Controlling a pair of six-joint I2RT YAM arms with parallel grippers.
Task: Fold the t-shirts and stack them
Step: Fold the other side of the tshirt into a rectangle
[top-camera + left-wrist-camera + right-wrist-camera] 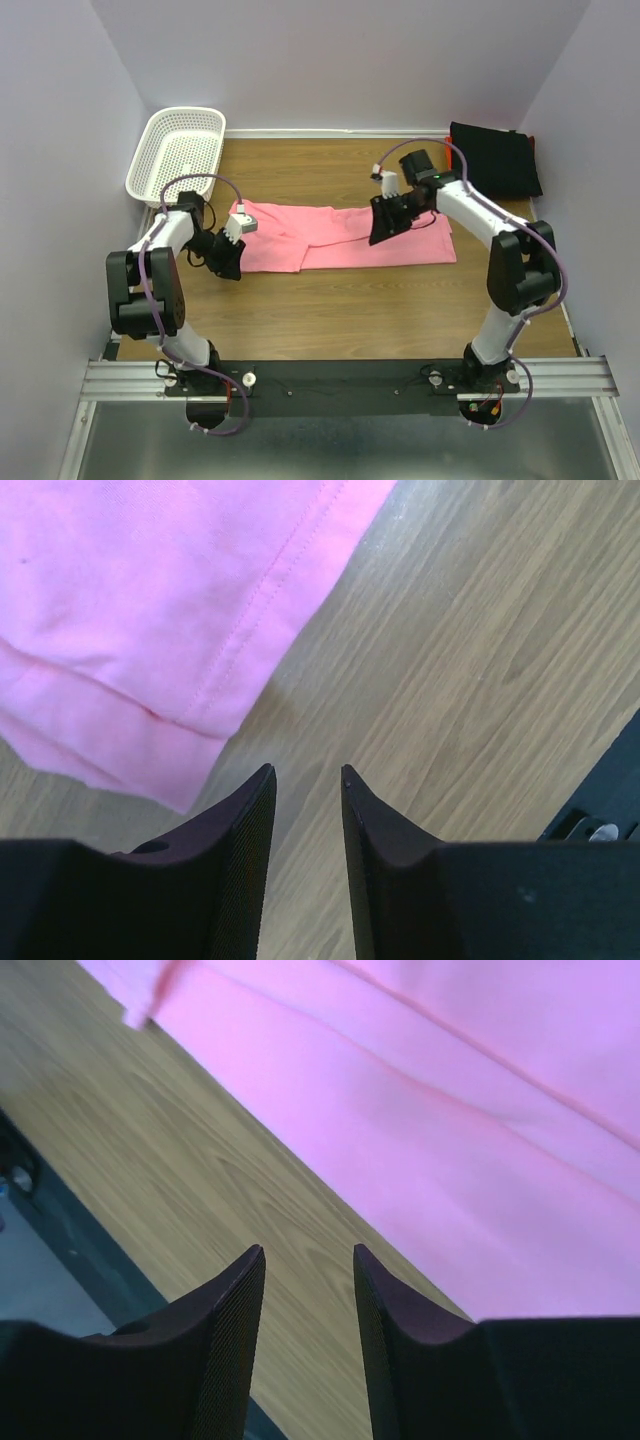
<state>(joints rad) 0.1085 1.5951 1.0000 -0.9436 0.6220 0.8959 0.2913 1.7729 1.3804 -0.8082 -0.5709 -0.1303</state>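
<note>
The pink t-shirt (340, 238) lies on the tabletop (330, 310) folded only into a long strip, a black t-shirt (495, 160) sits folded at the far right corner, and my left gripper (305, 775) and right gripper (308, 1255) hang slightly parted and empty by the pink edge, so I judge cross-folding and stacking remain.

The left tool (305, 772) and right tool (308, 1250) both angle downward, jaws narrowly parted, gripping nothing.
</note>
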